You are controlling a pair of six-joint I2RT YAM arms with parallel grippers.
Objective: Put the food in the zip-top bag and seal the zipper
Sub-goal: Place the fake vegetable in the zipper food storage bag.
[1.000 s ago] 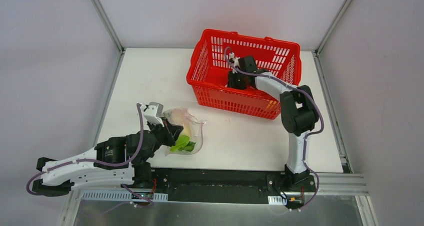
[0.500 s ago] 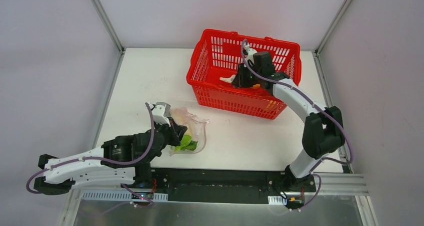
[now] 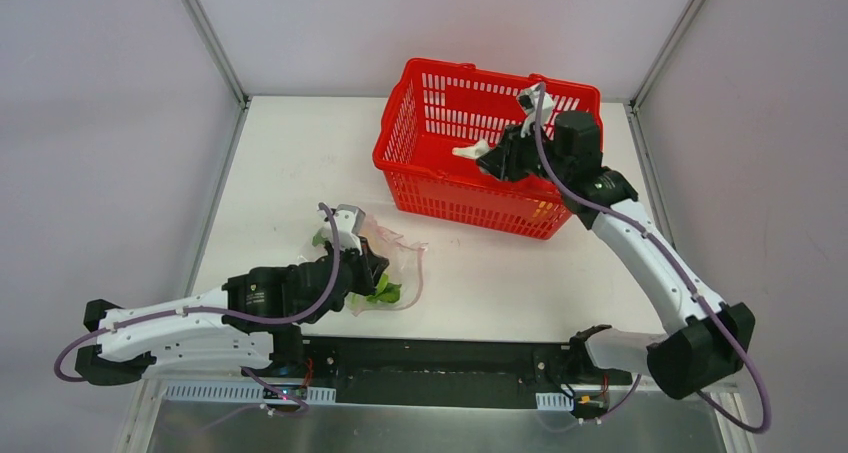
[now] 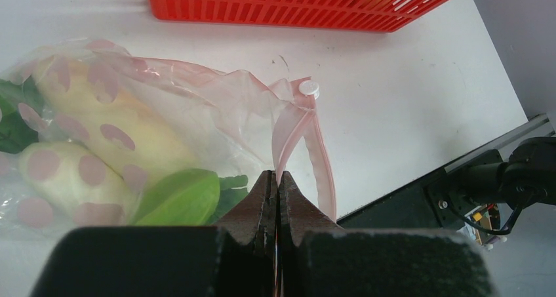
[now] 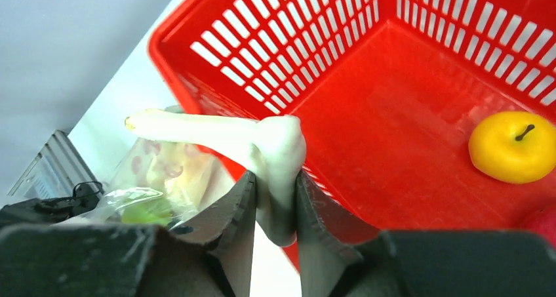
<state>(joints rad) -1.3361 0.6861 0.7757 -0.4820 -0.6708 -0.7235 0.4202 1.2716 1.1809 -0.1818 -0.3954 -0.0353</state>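
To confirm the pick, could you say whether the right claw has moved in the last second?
Yes. The right claw, gripping the white radish, has shifted rightwards and up off the red basket floor.

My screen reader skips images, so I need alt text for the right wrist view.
The right fingers grip a white radish over the wall of the red basket. A yellow fruit lies on the basket floor; beyond the basket lies the partly filled bag.

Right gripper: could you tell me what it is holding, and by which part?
The right gripper holds the radish, pinched at its thick end.
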